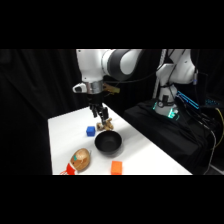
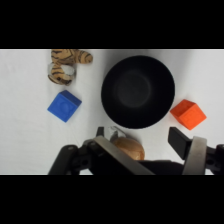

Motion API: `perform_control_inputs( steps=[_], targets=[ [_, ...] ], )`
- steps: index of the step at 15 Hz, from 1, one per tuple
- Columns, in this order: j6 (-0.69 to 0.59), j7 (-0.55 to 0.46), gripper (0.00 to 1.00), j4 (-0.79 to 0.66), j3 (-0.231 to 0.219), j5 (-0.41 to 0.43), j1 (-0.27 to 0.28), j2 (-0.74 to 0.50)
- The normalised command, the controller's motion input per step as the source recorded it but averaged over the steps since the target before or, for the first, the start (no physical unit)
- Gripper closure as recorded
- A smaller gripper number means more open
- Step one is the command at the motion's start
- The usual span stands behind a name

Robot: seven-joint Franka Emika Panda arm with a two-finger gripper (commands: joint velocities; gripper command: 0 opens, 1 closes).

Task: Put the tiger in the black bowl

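Note:
The tiger [image 2: 66, 65], a small striped brown-tan figure, lies on the white table at the wrist view's upper left. In the side view the tiger [image 1: 105, 123] sits just behind the black bowl [image 1: 108, 142]. The black bowl [image 2: 138, 91] is round, matte and has nothing in it. My gripper [image 1: 100, 112] hangs high above the table in the side view. In the wrist view the gripper [image 2: 141, 137] is open, its fingers wide apart and holding nothing, at the bowl's near rim.
A blue cube [image 2: 64, 106] lies beside the tiger, left of the bowl. An orange cube [image 2: 188, 114] sits on the bowl's other side. A round tan-orange object [image 1: 80, 160] rests near the table's front edge [image 1: 125, 173], with a small red piece [image 1: 69, 170] beside it.

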Motion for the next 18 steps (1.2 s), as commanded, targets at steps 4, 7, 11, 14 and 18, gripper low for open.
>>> perform_control_inputs(
  steps=[4, 7, 11, 14, 18],
  targets=[
    [0.05, 0.00, 0.00, 0.01, 0.018, -0.018, -0.078, 0.01],
    [0.08, -0.11, 0.00, -0.05, -0.039, 0.034, -0.154, -0.08],
    [0.12, -0.19, 0.00, -0.12, -0.071, 0.074, -0.174, -0.13],
    [0.17, -0.23, 0.00, -0.18, -0.062, 0.105, -0.146, -0.11],
    [0.30, -0.24, 0.00, -0.28, -0.049, 0.118, -0.115, -0.08]
  ],
)
